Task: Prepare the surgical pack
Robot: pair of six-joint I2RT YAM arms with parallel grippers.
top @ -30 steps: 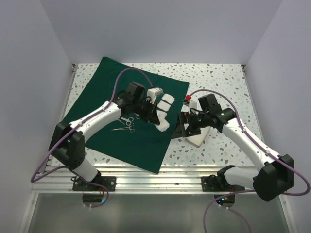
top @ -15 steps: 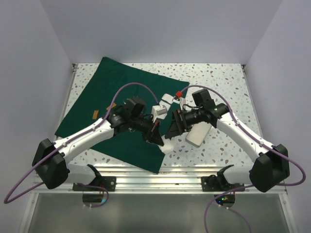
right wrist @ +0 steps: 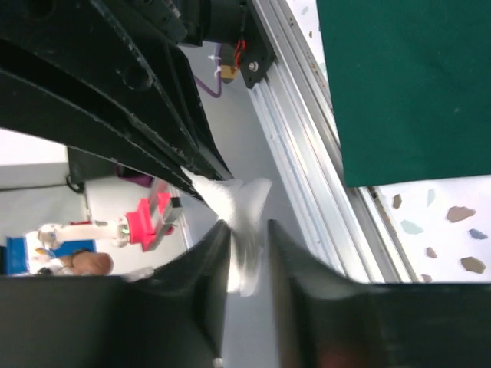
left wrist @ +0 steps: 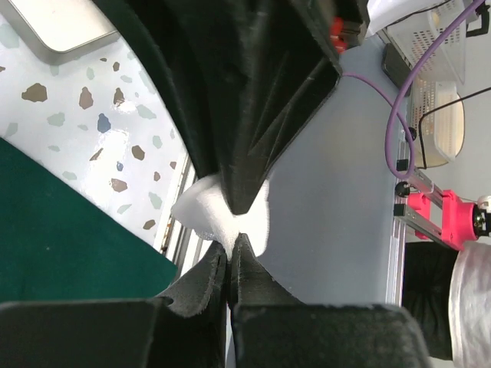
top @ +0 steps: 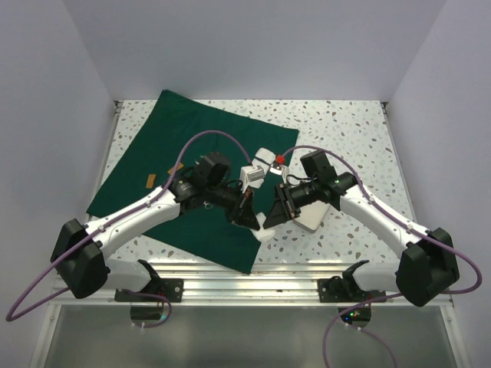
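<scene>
Locate the left hand (left wrist: pixel 230 259) near the middle of the desk (top: pixel 345 130), reaching in from the left side. Confirm jaws fully closed, pinching the lower edge of a white gauze square (left wrist: pixel 203 215).

Locate the right hand (right wrist: pixel 244 234) directly opposite, almost tip to tip with the left hand. Note one finger on either side of the same gauze square, with the gap between them narrowed and filled by the fabric. Cannot tell whether the pads press the gauze or only flank it.

Observe the gauze square crumpled and bunched between both hands, just beside the near right corner of the green drape (top: pixel 184 146).

Check the green drape: spread flat over the left half of the desk, set at an angle, near corner close to the aluminium rail (right wrist: pixel 307 153) along the front edge. Note a small orange tag (top: pixel 151 181) lying on its left part.

Find the steel tray (left wrist: pixel 61 31) on bare speckled desk just right of the drape, partly covered by the right arm in the top view.

See further gauze (top: pixel 265 156) beyond both hands, near the right edge of the drape.
</scene>
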